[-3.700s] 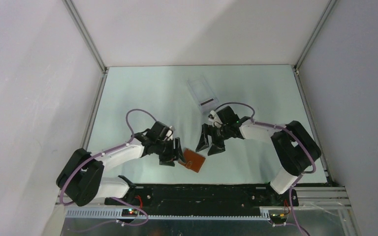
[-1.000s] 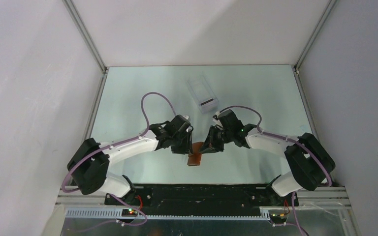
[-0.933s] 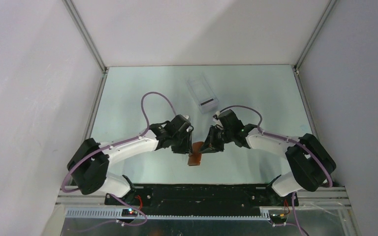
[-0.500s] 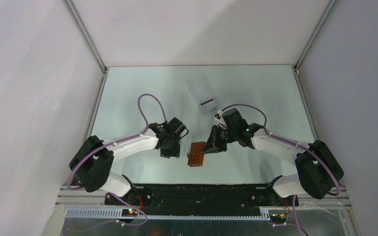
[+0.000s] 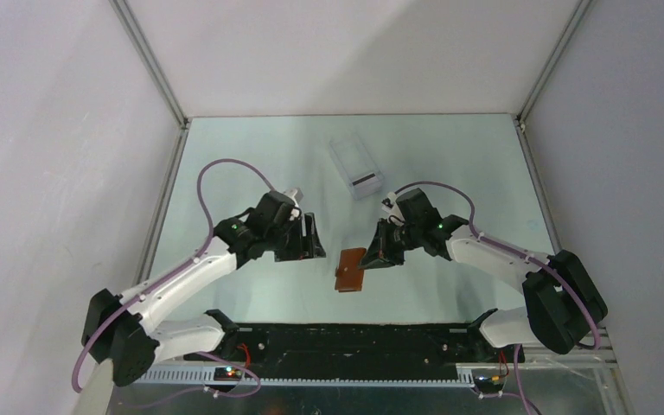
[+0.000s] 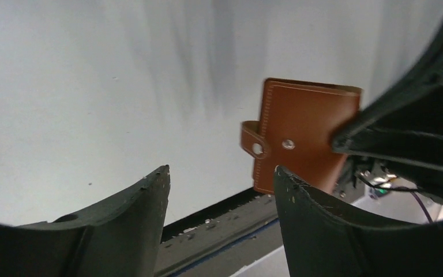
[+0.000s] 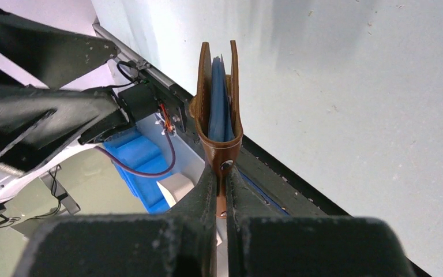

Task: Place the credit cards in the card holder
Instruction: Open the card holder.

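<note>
Left gripper withdrawn, apart from card holder

Reaching inward from both sides, wrists turned toward each other.
Stretches the left arm forward with the elbow bent and the wrist turned rightward, left jaws spread wide with nothing between them. Angles the right arm in low toward the left, right jaws pinched tight on the edge of the card holder opposite the snap strap.

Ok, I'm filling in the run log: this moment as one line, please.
left claw: open, clear of card holder | right claw: shut on card holder edge | credit cards: on table, far side
</note>
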